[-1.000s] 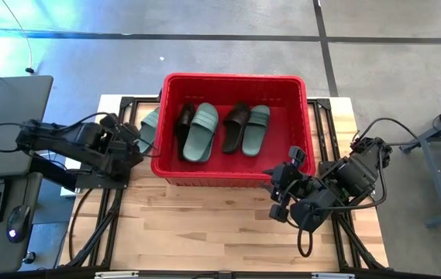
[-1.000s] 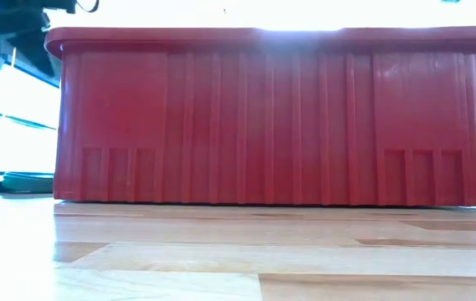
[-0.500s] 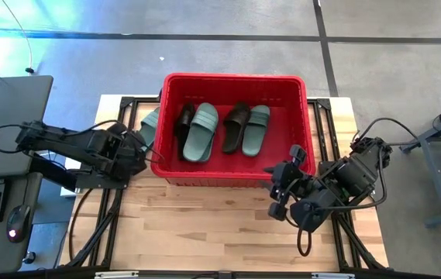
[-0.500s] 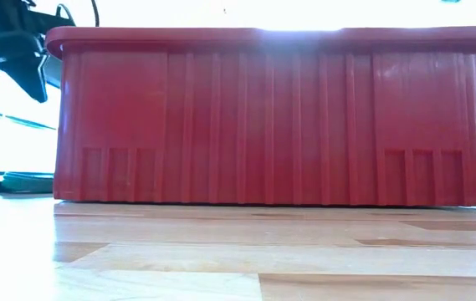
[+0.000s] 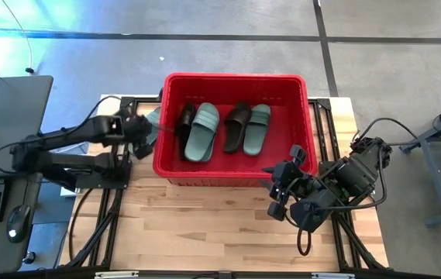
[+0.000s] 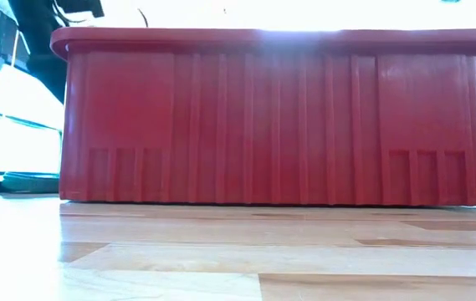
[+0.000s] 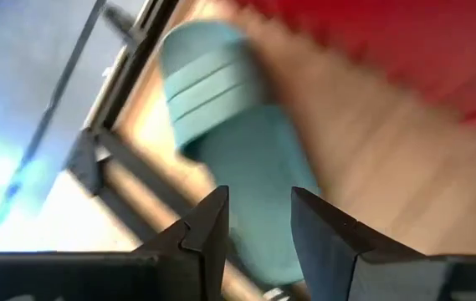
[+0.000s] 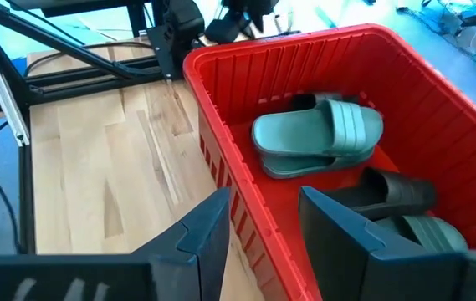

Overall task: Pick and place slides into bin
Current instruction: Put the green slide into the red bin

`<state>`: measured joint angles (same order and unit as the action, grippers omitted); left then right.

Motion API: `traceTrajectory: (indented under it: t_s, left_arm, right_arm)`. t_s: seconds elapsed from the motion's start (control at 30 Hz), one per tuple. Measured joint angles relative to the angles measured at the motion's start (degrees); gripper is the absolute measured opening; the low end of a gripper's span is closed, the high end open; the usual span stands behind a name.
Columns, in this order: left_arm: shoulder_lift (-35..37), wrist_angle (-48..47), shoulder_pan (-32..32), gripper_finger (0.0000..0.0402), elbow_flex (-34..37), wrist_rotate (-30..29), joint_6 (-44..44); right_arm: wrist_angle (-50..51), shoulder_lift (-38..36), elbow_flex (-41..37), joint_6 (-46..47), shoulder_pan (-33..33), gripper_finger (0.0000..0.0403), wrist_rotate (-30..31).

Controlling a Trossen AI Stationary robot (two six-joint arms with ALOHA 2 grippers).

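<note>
Left gripper (image 7: 258, 219): jaws slightly parted, empty, green slide (image 7: 238, 150) just ahead beside the bin (image 5: 234, 80). Bin: five slides inside. Right gripper (image 8: 263, 219): jaws parted, empty, bin wall ahead.

Wooden table (image 5: 228, 217): red bin (image 5: 236, 175), green slide (image 7: 238, 159)

The left tool (image 7: 258, 219), fingers parted, hovers over a green slide (image 7: 238, 167) beside the red bin (image 7: 405, 50).

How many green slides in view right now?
4. Three lie in the bin: the two stacked left green slides and the right green slide, each beside a black one. The fourth slide is outside, under the left gripper. Others may be hidden.
</note>
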<state>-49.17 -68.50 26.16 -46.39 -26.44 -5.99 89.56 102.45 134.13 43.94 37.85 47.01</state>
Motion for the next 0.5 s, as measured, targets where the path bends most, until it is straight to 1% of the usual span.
traceTrajectory:
  t_s: [0.07, 0.17, 0.23, 0.37, 0.5]
  left_arm:
    - [-0.7, -0.2, 5.4, 0.0113, 0.0, 1.4, 6.8]
    - [-2.4, 1.2, 13.9, 0.0113, 0.0, 5.4, 18.9]
    - [-3.4, 1.7, 19.0, 0.0113, 0.0, 8.0, 24.7]
    - [-5.9, 3.8, 27.2, 0.0113, 0.0, 12.3, 31.0]
    - [-10.2, 6.7, 31.4, 0.0113, 0.0, 15.6, 32.9]
  right_arm:
    - [0.0, 0.0, 0.0, 0.1, 0.0, 0.0134, -0.5]
    - [0.0, 0.0, 0.0, 0.2, 0.0, 0.0134, -0.5]
    - [-0.1, 0.0, 0.0, 0.2, 0.0, 0.0134, -0.5]
    - [-0.3, 0.0, 0.0, 0.2, 0.0, 0.0134, -0.5]
    - [-0.2, 0.0, 0.0, 0.2, 0.0, 0.0134, -0.5]
